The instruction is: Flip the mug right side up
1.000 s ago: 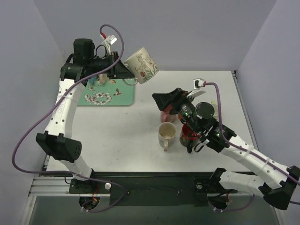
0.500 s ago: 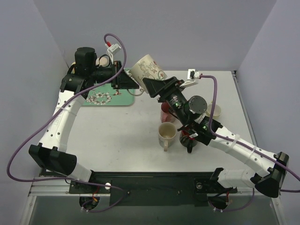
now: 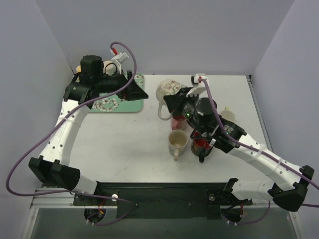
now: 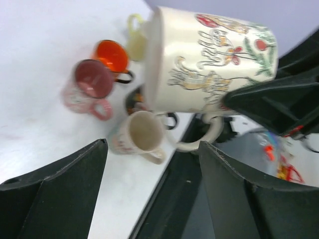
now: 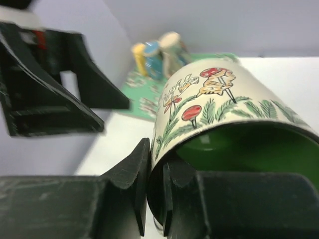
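Top view: the mug [image 3: 168, 90] hangs in the air over the far middle of the worktop [image 3: 124, 144], roughly on its side with the handle drooping toward the near left. The right fingers [image 3: 175, 103] are clamped on its mouth end. The left fingers [image 3: 135, 90] stand apart just to its left, over the edge of the green mat [image 3: 107, 104], and I see no contact with the mug. Nearer, below the right arm, a cream mug [image 3: 177, 141], a red mug [image 3: 178, 122] and a dark mug [image 3: 200, 145] stand mouths up, so any set-down spot must clear that cluster. Left wrist view: both left fingers are spread wide with nothing between them. The mug lies beyond their tips, side-on, handle hanging underneath, and the right fingers grip its right-hand end. I judge the left arm is kept open and clear so the right arm can swing the mug freely. Right wrist view: one right finger presses the painted outer wall and the other sits inside the green-glazed interior, so the grip is a pinch on the wall at the rim. I read that pinch as chosen so a wrist roll can bring the mouth upward. The mug is not yet upright. Risk, as I judge it: the thin rim grip may let the mug pivot during the roll.
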Tool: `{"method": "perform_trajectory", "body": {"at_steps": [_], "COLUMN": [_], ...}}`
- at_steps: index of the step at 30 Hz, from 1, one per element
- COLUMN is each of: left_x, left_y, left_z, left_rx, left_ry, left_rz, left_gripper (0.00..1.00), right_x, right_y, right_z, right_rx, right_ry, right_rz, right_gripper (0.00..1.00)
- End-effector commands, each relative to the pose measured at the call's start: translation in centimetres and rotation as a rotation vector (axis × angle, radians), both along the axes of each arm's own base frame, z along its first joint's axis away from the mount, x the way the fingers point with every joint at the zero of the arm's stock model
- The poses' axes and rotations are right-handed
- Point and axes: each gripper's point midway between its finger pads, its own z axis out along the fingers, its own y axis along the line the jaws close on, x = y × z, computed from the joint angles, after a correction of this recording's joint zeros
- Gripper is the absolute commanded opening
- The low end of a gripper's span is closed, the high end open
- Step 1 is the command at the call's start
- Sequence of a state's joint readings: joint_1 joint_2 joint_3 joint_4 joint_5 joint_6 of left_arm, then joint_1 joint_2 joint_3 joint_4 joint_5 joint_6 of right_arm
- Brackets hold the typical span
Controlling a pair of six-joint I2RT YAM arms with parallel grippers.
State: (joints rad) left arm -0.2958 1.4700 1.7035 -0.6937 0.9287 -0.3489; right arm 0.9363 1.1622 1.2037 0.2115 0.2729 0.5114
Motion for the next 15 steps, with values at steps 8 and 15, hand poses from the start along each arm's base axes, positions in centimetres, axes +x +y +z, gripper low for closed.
{"method": "perform_trajectory", "body": {"at_steps": [8, 15], "left_x": [7.1, 7.3], "left_y": [11.2, 12.8], "left_z": [-3.7, -4.3], "left_rx": [0.384, 0.442], "left_ry": [-0.278, -0.377], "left_rz": [0.423, 0.457], "left_gripper": [0.88, 0.89], "right_x": [-2.6, -4.6], "right_y": [-22.0, -27.6], "right_z": [-6.3, -18.5], "right_rx": [-0.629, -0.617], "right_ry": [0.387, 0.715], "right_rz": [-0.421, -0.522], "right_gripper": [0.00, 0.00]}}
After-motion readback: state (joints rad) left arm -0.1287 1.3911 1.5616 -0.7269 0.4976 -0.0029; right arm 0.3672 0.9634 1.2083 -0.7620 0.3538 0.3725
